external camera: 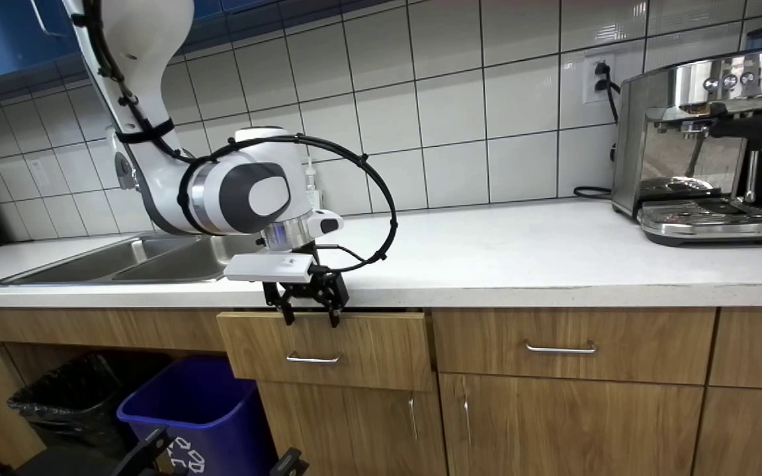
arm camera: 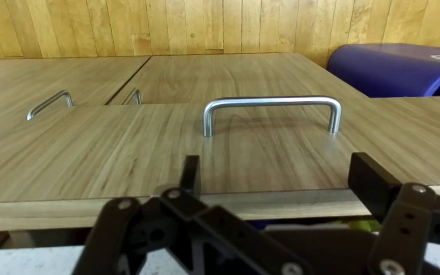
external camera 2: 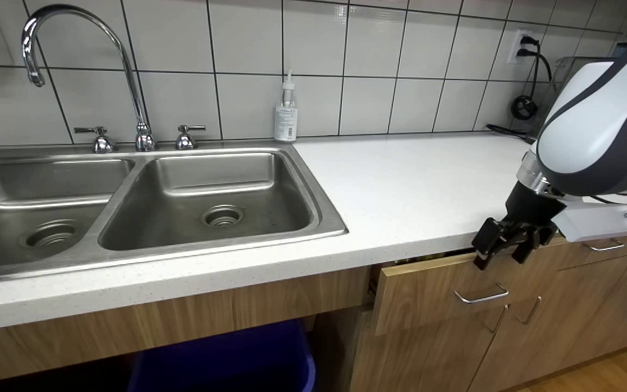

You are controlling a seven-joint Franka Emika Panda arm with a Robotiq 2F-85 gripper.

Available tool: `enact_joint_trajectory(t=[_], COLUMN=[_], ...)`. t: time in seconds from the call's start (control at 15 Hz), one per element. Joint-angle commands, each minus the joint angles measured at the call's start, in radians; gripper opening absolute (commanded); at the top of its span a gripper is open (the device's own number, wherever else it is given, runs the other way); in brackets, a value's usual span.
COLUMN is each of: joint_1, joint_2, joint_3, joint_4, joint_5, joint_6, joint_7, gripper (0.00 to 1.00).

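Observation:
A wooden drawer (external camera: 381,354) is pulled out a little from under the counter; it also shows in an exterior view (external camera 2: 417,302) and the wrist view (arm camera: 90,160). Its front has a silver bar handle (external camera: 313,359), seen larger in the wrist view (arm camera: 271,101). My gripper (external camera: 311,322) points down over the drawer's top edge, above the handle. In the wrist view the fingers of the gripper (arm camera: 275,168) are wide apart with nothing between them. I cannot tell whether they touch the drawer front. Something yellow-green (arm camera: 361,224) shows through the narrow drawer gap; most of the inside is hidden.
The white counter (external camera: 473,258) overhangs the drawer. A double steel sink (external camera 2: 221,190) and a clear pump bottle (external camera 2: 286,117) are on it. A coffee machine (external camera: 705,145) stands at one end. A blue recycling bin (external camera: 209,423) and a black-bagged bin (external camera: 83,396) stand below.

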Motion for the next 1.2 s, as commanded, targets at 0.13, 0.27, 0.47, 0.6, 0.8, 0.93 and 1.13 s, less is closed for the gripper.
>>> enact_joint_trajectory(t=[0.13,0.27,0.47,0.6,0.8,0.93,1.13], joint_1=[0.007,0.0,-0.009,-0.003,0.004,0.006,0.007], joint_2=[-0.008,-0.005,-0.002,-0.005,0.0,0.003,0.003], joint_3=[-0.012,-0.006,0.002,-0.004,-0.012,-0.017,-0.02], joint_4=[-0.001,0.006,0.022,0.026,0.036,0.043,0.049], joint_5=[-0.03,-0.024,-0.016,-0.024,-0.03,-0.035,-0.038], joint_6=[0.027,0.026,0.013,0.008,0.012,0.012,0.01], joint_7=[0.027,0.024,0.018,0.019,0.025,0.026,0.027], gripper=[1.0,1.0,1.0,1.0,1.0,1.0,1.0])
